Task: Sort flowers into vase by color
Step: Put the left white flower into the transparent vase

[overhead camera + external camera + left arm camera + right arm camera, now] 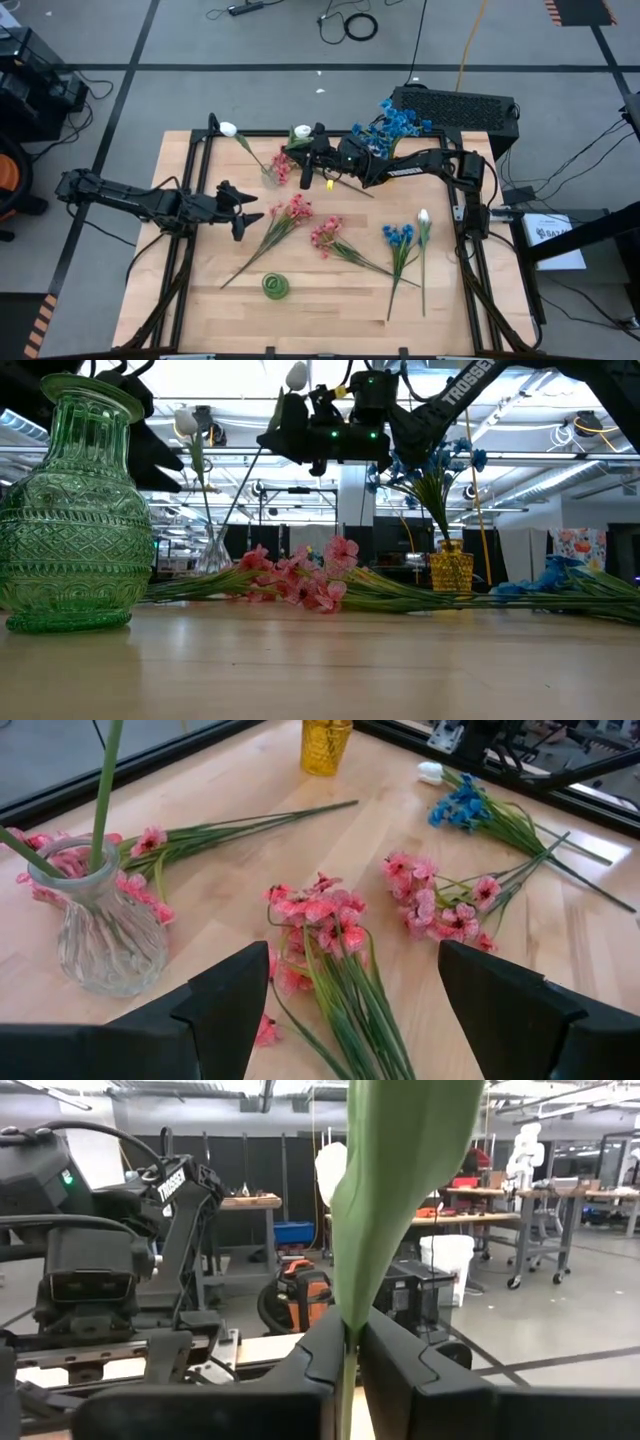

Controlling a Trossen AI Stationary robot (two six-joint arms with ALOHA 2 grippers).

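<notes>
My right gripper (347, 1365) reaches in from the table's right, above the clear vase (270, 176), and is shut on a white flower (301, 131). A second white flower (228, 129) stands with its stem in that vase. One pink sprig (282, 165) lies on the table beside the vase, and two more (290, 211) (326, 235) lie mid-table. My left gripper (243, 212) hovers open at the table's left, its fingers apart above the pink blossoms (320, 915). My right gripper pinches the white flower's green stem at the base of its long leaf (349, 1320) between its two fingers. The fingers lie about level, across the stem, coming from the table's right. The flower stands tilted, blossom (296, 375) above the gripper, stem running down into the clear vase (214, 555).
A green vase (275, 286) stands near the front edge. A yellow vase (451, 570) holds blue flowers (430, 465). A blue sprig (398, 236) and a white flower (423, 216) lie at the table's right. A black box (455, 105) sits behind the far right corner.
</notes>
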